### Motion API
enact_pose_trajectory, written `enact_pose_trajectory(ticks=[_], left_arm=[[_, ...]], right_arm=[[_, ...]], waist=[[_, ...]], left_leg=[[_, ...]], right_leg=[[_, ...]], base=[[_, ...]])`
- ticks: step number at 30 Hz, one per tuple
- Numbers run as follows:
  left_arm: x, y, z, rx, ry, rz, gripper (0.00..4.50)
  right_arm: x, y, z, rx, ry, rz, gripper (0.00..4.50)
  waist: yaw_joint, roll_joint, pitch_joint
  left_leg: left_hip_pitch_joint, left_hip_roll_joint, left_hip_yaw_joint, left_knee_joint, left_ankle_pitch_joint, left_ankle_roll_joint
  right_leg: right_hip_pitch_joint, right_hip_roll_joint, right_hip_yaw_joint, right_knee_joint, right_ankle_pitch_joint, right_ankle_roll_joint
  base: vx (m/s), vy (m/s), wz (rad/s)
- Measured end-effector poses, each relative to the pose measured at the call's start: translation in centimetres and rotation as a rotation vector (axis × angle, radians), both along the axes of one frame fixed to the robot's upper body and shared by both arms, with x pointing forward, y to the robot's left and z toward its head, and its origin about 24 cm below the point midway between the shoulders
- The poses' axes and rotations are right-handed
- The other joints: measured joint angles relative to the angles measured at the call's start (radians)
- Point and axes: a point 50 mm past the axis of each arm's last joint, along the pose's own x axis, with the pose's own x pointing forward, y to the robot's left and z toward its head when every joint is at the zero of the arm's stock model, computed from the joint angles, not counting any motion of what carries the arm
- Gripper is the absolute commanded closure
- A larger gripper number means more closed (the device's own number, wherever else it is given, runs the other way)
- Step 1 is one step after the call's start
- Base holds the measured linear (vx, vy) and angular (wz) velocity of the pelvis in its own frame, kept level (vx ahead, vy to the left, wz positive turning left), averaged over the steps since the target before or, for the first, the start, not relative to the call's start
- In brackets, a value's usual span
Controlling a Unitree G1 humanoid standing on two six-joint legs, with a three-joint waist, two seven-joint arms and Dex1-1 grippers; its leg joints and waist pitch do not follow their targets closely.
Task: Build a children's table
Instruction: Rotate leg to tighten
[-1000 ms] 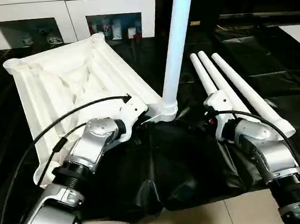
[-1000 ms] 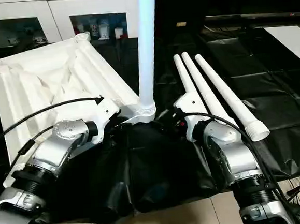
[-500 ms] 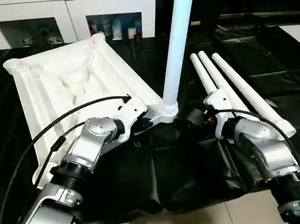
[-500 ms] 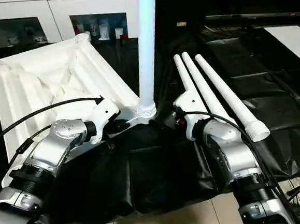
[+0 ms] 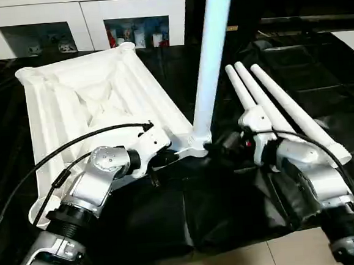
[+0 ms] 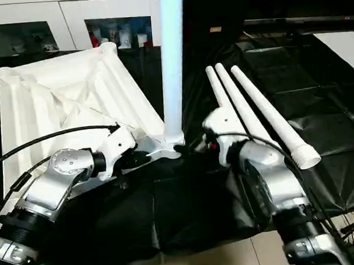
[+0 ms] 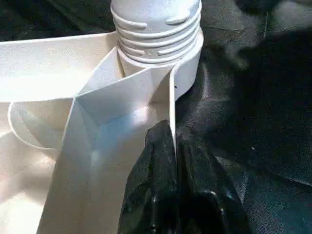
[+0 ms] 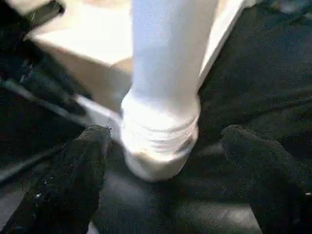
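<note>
The black-covered table (image 5: 319, 72) spans the head views, bare at right. On it, upper left to centre, the white top (image 5: 88, 96) lies underside up. 1 leg (image 5: 211, 56) stands upright in the top's near corner socket (image 7: 156, 34); the left wrist view shows that socket's ribbed collar. 3 loose legs (image 6: 255, 117) lie side by side right of centre. The left tool (image 7: 173, 161) is closed, pinching the top's thin rim just beside the socket. The right tool (image 8: 163, 165) stands wide apart, a finger either side of the leg's base, gripping nothing. No writing is legible.
</note>
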Motion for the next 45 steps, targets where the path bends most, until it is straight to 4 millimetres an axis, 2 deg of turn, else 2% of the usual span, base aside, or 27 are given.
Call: enact_pose_trajectory(ticks=[3, 6, 8, 16, 21, 27, 28, 30, 35, 36, 45], left_arm=[[0.0, -0.2, 0.0, -0.009, 0.016, -0.015, 4.43], [-0.1, -0.3, -0.1, -0.023, 0.044, -0.044, 4.43], [0.0, -0.3, -0.1, -0.019, 0.044, -0.055, 4.43], [-0.4, 0.0, -0.2, -0.019, 0.047, -0.073, 4.43], [-0.6, 0.0, -0.3, -0.02, 0.046, -0.075, 4.43], [-0.6, 0.2, -0.2, -0.013, 0.049, -0.081, 4.43], [-0.6, 0.3, -0.2, -0.012, 0.05, -0.083, 4.5], [-0.6, 0.3, -0.2, -0.01, 0.05, -0.083, 4.5], [-0.5, 0.3, -0.1, -0.007, 0.053, -0.087, 4.5], [-0.5, 0.3, -0.1, -0.007, 0.053, -0.088, 4.5], [-0.4, 0.4, -0.1, -0.004, 0.053, -0.085, 4.5]], right_arm=[[0.0, 0.0, 0.1, -0.004, -0.005, 0.006, 0.5], [0.2, 0.2, 0.3, -0.007, -0.028, 0.008, 0.5], [0.2, 0.4, 0.4, -0.005, -0.036, 0.006, 0.5], [0.3, 2.0, 0.2, 0.021, -0.029, 0.058, 0.5], [0.4, 2.2, 0.0, 0.027, -0.022, 0.06, 0.5], [0.6, 2.3, -0.6, 0.023, -0.017, 0.058, 0.5], [0.6, 2.2, -0.7, 0.017, -0.014, 0.058, 0.8], [0.6, 2.1, -1.0, 0.007, -0.005, 0.054, 0.8], [0.7, 2.3, -1.0, 0.012, -0.011, 0.054, 1.28], [0.8, 2.3, -1.0, 0.012, -0.012, 0.055, 1.51], [0.9, 2.5, -1.1, 0.015, -0.02, 0.056, 1.78]], waist=[[0.001, 0.005, 0.0], [0.005, 0.023, -0.001], [0.012, 0.027, -0.001], [0.021, 0.02, -0.003], [0.023, 0.015, -0.007], [0.023, 0.014, -0.007], [0.023, 0.015, -0.007], [0.023, 0.015, -0.007], [0.023, 0.015, -0.007], [0.023, 0.015, -0.007], [0.023, 0.015, -0.007]], left_leg=[[0.0, 0.0, 0.0, 0.0, 0.0, 0.0], [-0.001, -0.001, 0.0, 0.0, 0.0, 0.0], [-0.001, -0.001, 0.0, 0.0, 0.0, 0.0], [-0.001, 0.0, -0.001, 0.002, 0.0, 0.0], [-0.002, 0.0, -0.001, 0.002, 0.0, 0.0], [-0.002, 0.0, -0.001, 0.002, 0.0, 0.0], [-0.002, 0.0, -0.001, 0.002, 0.0, 0.0], [-0.002, 0.0, -0.001, 0.002, 0.0, 0.0], [-0.002, 0.0, -0.001, 0.002, 0.0, 0.0], [-0.002, 0.0, -0.001, 0.002, 0.0, 0.0], [-0.002, 0.0, -0.001, 0.006, 0.0, 0.0]], right_leg=[[0.0, 0.0, 0.0, 0.0, 0.0, 0.0], [0.0, -0.001, 0.0, -0.001, 0.0, 0.0], [0.0, -0.001, -0.001, 0.0, 0.0, 0.0], [0.0, -0.001, -0.001, 0.001, 0.0, 0.0], [0.0, -0.001, -0.001, 0.0, 0.0, 0.0], [0.0, -0.001, -0.001, 0.0, 0.0, 0.0], [0.0, -0.001, -0.001, 0.001, 0.0, 0.0], [0.0, -0.001, -0.001, 0.001, 0.0, 0.0], [0.0, -0.001, -0.001, 0.001, 0.0, 0.0], [0.0, -0.001, -0.001, 0.001, 0.0, 0.0], [0.0, -0.001, -0.001, 0.004, 0.0, 0.0]], base=[[0.0, 0.0, 0.0], [0.0, 0.0, 0.0], [0.0, 0.0, 0.0], [0.0, 0.0, 0.0], [0.0, 0.0, 0.0], [0.0, 0.0, 0.0], [0.0, 0.0, 0.0], [0.0, 0.0, 0.0], [0.0, 0.0, 0.0], [0.0, 0.0, 0.0], [0.0, 0.0, 0.0]])
